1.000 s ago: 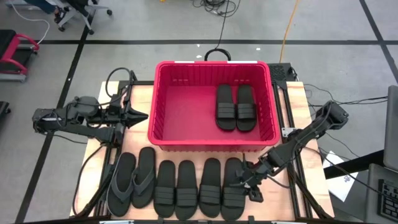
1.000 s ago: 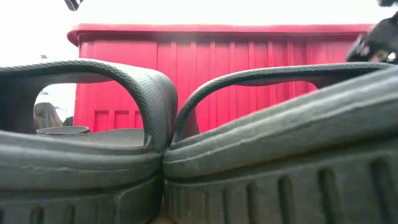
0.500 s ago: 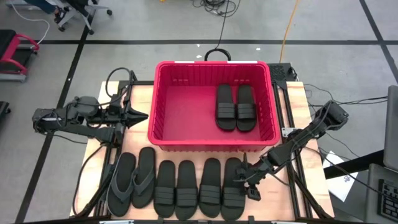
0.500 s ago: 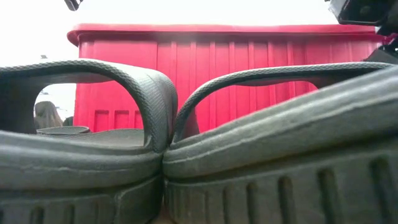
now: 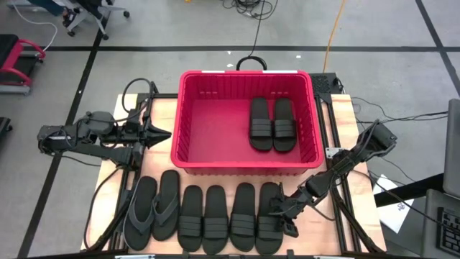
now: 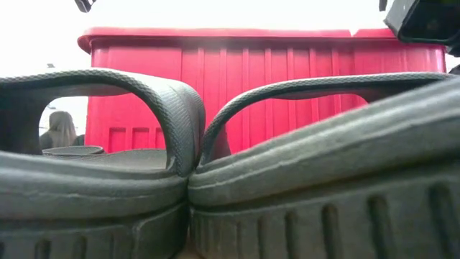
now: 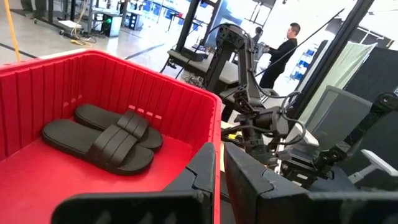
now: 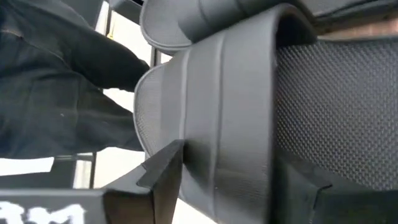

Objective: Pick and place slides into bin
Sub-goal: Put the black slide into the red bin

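The slide being targeted (image 5: pixel 269 212) is lying at the right end of a row of sandals on the table, just in front of the red bin (image 5: pixel 244 167). The right wrist view is showing its ribbed strap filling the gap between the right gripper's fingers (image 8: pixel 163 167), which are standing apart around the strap without yet pressing on it. In the high view the right gripper (image 5: pixel 285 214) is sitting low over that slide's outer edge, on the side away from the bin's centre.

Three more black slides (image 5: pixel 215 218) and a grey thong flip-flop pair (image 5: pixel 153 208) are lying in the same row, closer to the bin's left corner. Two slides (image 5: pixel 273 124) are already resting inside the bin, near its right wall.

The left gripper (image 5: pixel 159 134) is waiting beside the bin's left wall, its fingers nearly together and holding nothing.

Likely risks, judging from this: the neighbouring slide is touching the targeted one, so a lift could be dragging it along or knocking the row askew. The strap is soft and wide, so a shallow pinch could be slipping off mid-lift. The bin's front rim is standing tall just behind the row, so a low carry could be catching the slide on that rim.
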`<state>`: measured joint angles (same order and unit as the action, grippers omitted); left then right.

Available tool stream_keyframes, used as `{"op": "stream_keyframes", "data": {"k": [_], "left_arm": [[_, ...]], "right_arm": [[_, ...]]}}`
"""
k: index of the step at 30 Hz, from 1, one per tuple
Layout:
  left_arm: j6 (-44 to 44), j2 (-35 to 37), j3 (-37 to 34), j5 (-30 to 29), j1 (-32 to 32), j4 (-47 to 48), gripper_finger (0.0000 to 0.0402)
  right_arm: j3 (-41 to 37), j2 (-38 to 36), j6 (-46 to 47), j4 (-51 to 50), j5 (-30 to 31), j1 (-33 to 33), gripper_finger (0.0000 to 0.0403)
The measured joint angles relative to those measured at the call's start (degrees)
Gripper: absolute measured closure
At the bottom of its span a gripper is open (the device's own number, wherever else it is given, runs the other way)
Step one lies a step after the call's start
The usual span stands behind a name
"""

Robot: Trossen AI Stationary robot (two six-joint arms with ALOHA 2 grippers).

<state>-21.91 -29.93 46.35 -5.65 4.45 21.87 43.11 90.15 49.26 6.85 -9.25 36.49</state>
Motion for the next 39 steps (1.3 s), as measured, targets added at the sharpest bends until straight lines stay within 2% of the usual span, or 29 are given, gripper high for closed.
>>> {"op": "stream_keyframes", "data": {"k": [4,10,11,20,24,27,33,36,39], "left_arm": [[0.3,0.0,0.0,0.1,0.0,0.0,0.0369],[1.0,0.0,0.0,-0.1,0.0,0.2,0.0369],[1.0,0.0,0.0,-0.2,0.0,0.2,0.0369],[1.0,0.0,0.0,-0.2,0.0,0.2,0.0369],[0.9,0.0,0.0,-0.2,0.0,0.2,0.0369],[0.8,0.0,0.0,0.4,0.0,0.3,0.0369],[-0.2,0.0,0.0,1.2,0.0,0.4,0.0369],[-0.8,0.0,0.0,1.2,0.0,0.6,0.0369],[-0.9,0.0,0.0,1.2,0.0,0.6,0.0369]], "right_arm": [[0.0,0.0,1.0,1.4,-0.2,-0.6,0.0256],[0.0,-0.4,0.8,5.5,-0.4,-0.8,0.0379],[0.0,-0.3,0.9,5.5,-1.2,-0.8,0.0389],[0.0,-1.4,3.6,10.7,-11.1,-0.8,0.0397],[0.0,-3.5,2.9,17.6,-11.8,0.0,0.0396],[1.4,-6.0,2.4,17.7,-11.8,1.1,0.0398],[9.1,-9.9,-1.4,6.8,-10.0,2.6,0.0399],[16.7,-10.9,-6.2,-4.2,-10.2,2.6,0.0399],[26.7,-11.0,-11.7,-19.5,-10.3,1.8,0.04]]}}
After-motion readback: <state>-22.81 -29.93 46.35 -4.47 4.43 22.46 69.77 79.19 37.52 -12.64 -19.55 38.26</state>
